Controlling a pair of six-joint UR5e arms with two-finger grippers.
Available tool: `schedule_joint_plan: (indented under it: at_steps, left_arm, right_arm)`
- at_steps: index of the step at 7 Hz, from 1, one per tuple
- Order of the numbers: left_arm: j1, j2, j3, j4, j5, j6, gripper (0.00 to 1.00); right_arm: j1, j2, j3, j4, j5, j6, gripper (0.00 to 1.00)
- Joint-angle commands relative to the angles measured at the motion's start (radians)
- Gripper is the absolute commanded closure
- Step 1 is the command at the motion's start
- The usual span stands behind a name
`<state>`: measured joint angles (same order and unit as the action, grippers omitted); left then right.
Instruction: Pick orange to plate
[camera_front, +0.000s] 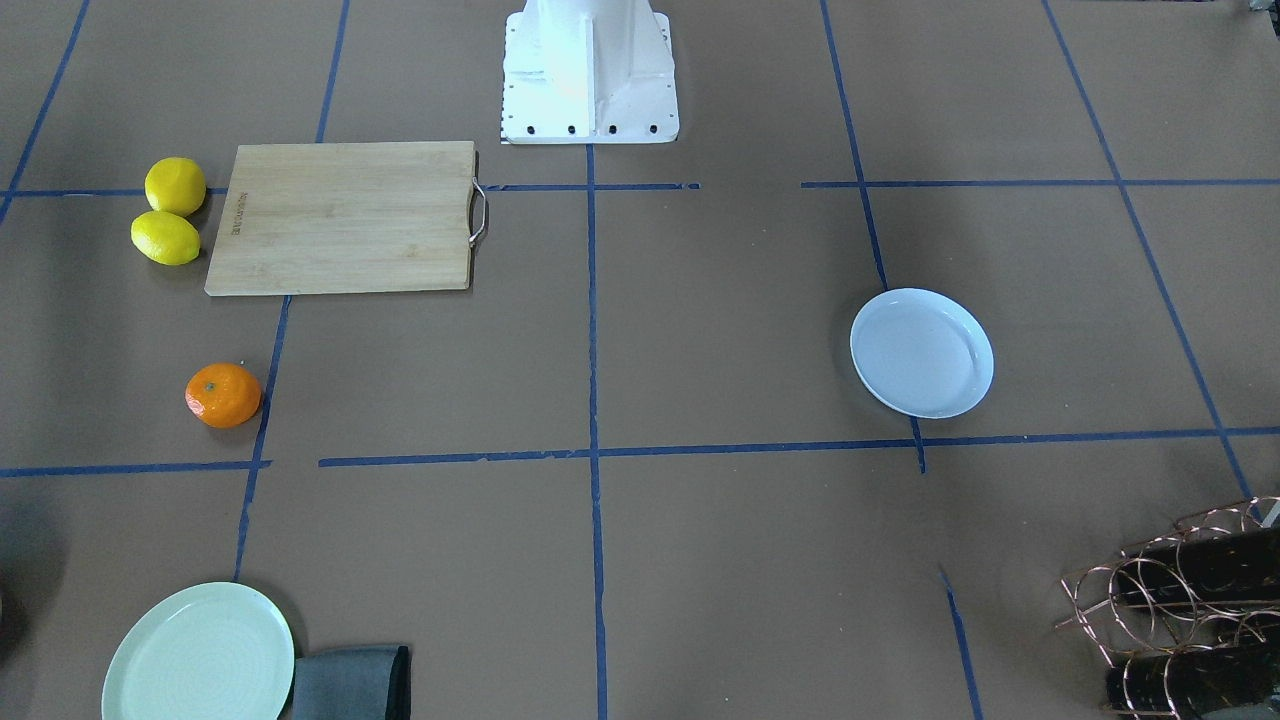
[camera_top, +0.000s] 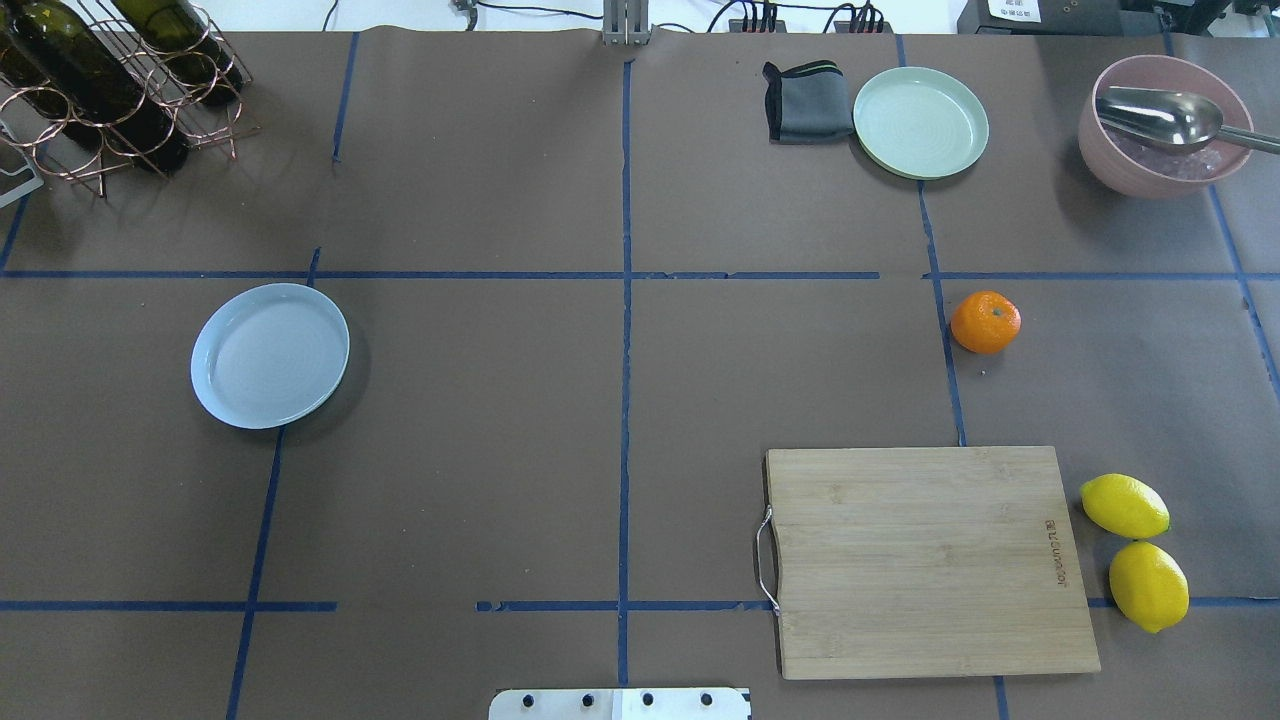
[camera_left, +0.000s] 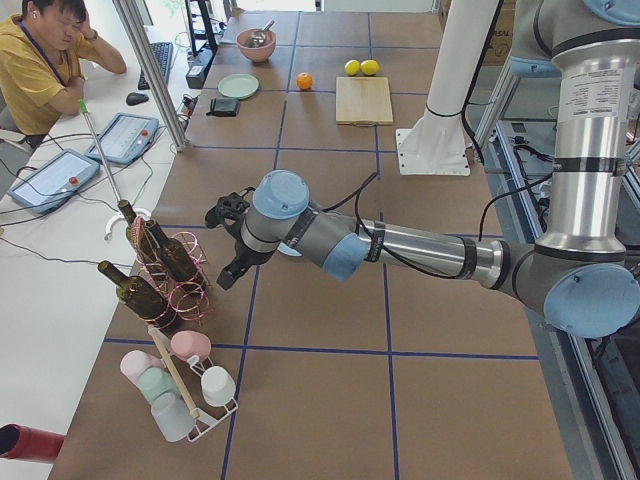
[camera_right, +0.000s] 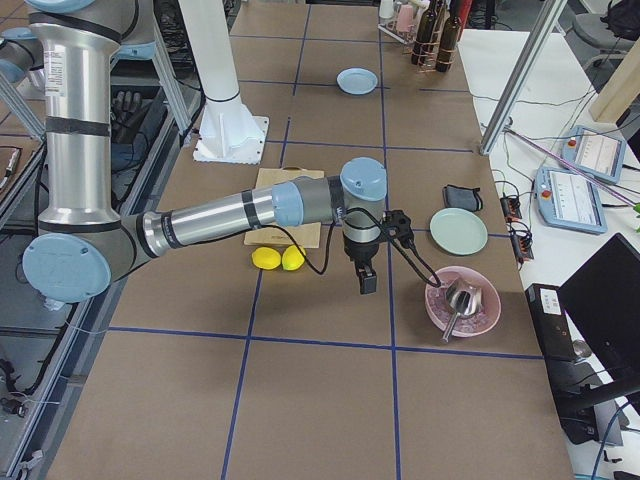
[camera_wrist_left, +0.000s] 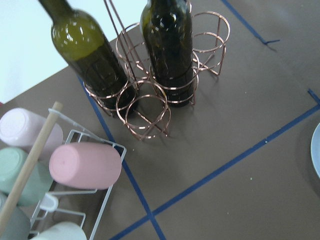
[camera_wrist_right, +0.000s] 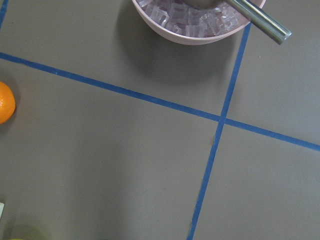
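The orange (camera_top: 985, 322) lies free at the right, well apart from the plate (camera_top: 270, 355) at the left. I have the right gripper (camera_right: 368, 282) near it, probably for picking, and the left gripper (camera_left: 228, 274) near the plate. For both jaws, I cannot tell whether they are open or closed.

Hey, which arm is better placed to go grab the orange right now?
Right. The orange lies on the robot's right half of the table, and the right gripper hovers near it, beside the pink bowl. The left gripper is far off by the wine rack.
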<state>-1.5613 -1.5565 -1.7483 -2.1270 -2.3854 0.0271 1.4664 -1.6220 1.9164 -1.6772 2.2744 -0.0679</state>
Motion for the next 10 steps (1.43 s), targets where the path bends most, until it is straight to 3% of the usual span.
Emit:
schedule_joint_plan:
  at_steps: [1, 2, 3, 5, 6, 7, 8, 10]
  left_arm:
    - [0.169, 0.053, 0.009, -0.312, -0.024, -0.185, 0.0]
    - [0.266, 0.061, 0.01, -0.336, -0.009, -0.381, 0.0]
    - [0.35, 0.065, 0.009, -0.347, 0.087, -0.549, 0.0]
    - [0.56, 0.068, 0.013, -0.375, 0.364, -0.842, 0.04]
    - [0.658, 0.067, 0.024, -0.375, 0.488, -0.98, 0.18]
    - [0.728, 0.067, 0.05, -0.375, 0.582, -1.05, 0.26]
    - [0.769, 0.064, 0.073, -0.378, 0.641, -1.075, 0.28]
    - [0.803, 0.055, 0.084, -0.377, 0.646, -1.078, 0.28]
  right_arm:
    - [-0.001, 0.002, 0.019, 0.001, 0.019, -0.003, 0.0]
    - [-0.003, 0.002, 0.029, 0.001, 0.036, -0.006, 0.0]
    - [-0.003, 0.002, 0.032, 0.001, 0.036, -0.006, 0.0]
    - [-0.003, -0.004, 0.032, 0.001, 0.037, -0.004, 0.0]
    - [-0.001, -0.004, 0.03, 0.001, 0.036, -0.004, 0.0]
    - [-0.001, -0.004, 0.032, 0.001, 0.034, -0.004, 0.0]
    - [-0.003, -0.004, 0.032, 0.001, 0.034, -0.004, 0.0]
    - [-0.001, -0.004, 0.032, 0.001, 0.033, -0.004, 0.0]
